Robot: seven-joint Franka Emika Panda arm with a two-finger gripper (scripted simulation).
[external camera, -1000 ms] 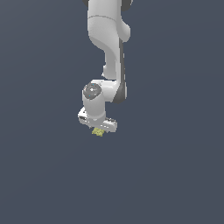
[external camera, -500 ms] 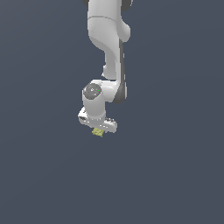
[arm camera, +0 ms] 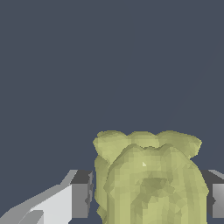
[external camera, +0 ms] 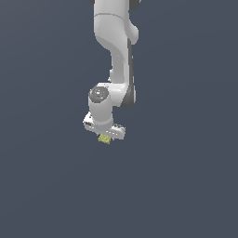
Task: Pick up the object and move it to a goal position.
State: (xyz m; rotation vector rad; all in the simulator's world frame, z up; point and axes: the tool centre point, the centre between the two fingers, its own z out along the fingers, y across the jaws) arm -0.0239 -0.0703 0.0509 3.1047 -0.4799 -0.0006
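Observation:
The object (external camera: 105,138) is a small yellow-green bumpy lump that pokes out just below the white hand of the arm in the exterior view. My gripper (external camera: 105,135) is shut on it. In the wrist view the object (arm camera: 151,179) fills the space between the two fingers, with one grey fingertip (arm camera: 81,194) on one side and the other at the frame's edge. Its lower part is cut off by the frame. No marker for a goal position shows in either view.
The white arm (external camera: 116,46) reaches down from the exterior view's top. Around it there is only a plain dark grey-blue background, with no other objects or edges in sight.
The hand and the held lump have shifted very slightly upward in the exterior view. The grip looks the same.

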